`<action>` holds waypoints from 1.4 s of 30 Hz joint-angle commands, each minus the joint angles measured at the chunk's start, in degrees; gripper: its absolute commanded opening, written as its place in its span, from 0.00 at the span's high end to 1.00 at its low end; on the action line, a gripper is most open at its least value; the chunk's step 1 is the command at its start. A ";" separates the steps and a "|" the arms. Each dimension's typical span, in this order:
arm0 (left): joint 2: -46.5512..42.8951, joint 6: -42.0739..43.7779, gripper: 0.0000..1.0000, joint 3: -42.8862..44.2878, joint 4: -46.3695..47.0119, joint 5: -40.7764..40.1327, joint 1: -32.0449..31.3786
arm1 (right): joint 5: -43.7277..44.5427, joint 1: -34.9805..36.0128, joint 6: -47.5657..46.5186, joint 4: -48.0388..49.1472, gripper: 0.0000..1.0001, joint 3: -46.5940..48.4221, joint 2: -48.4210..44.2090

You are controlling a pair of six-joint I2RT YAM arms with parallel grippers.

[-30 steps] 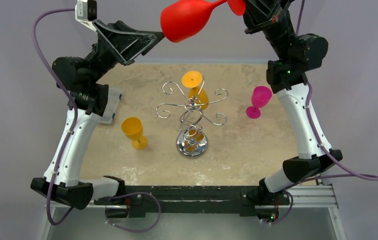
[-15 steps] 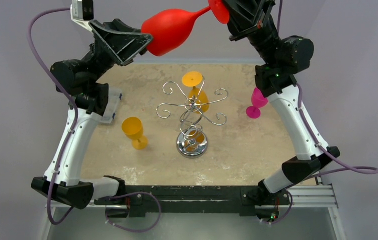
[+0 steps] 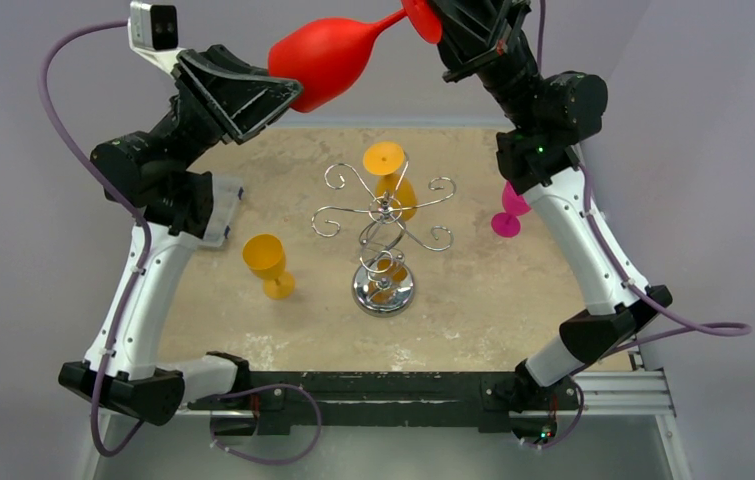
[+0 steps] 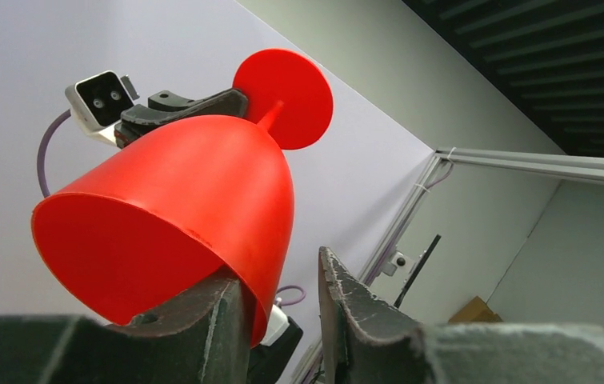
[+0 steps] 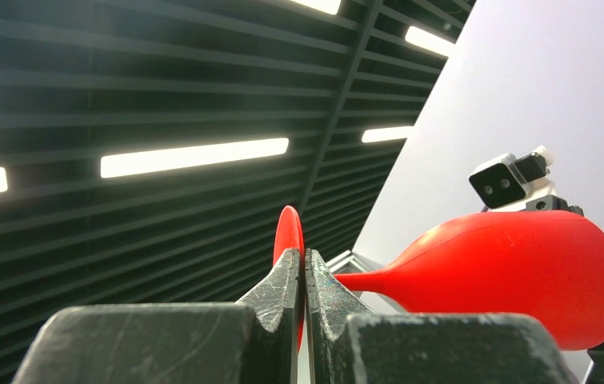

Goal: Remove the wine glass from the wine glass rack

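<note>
High above the wine glass rack [image 3: 385, 215], toward its far-left side, the red wine glass [image 3: 318, 70] lay on its side in the air, with its foot to the right and its bowl mouth to the left. The right gripper [image 5: 305, 268] was pressed together on the thin foot disc. The left gripper [image 4: 278, 296] stood spread across the bowl's rim: one finger [image 4: 202, 320] inside, the other outside with a gap showing. An orange glass [image 3: 389, 180] hung upside down on the rack. A second orange glass [image 3: 266, 262] stood on the table [image 3: 283, 180] left of the rack, and a pink glass [image 3: 506, 218] stood to the rack's right — partly hidden by the right arm.
</note>
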 commanded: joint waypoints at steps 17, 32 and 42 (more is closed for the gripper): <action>-2.37 -4.21 1.00 -0.40 6.18 -0.04 0.28 | 3.81 3.41 -1.72 2.07 1.00 -0.82 -0.60; -5.77 -2.69 1.00 -3.79 3.28 -1.39 0.41 | 3.82 3.92 -2.37 3.29 0.51 -3.70 -1.71; -10.76 7.55 1.00 -1.89 -11.41 -1.11 0.90 | -1.00 3.81 -6.30 -1.34 0.24 -6.88 -4.66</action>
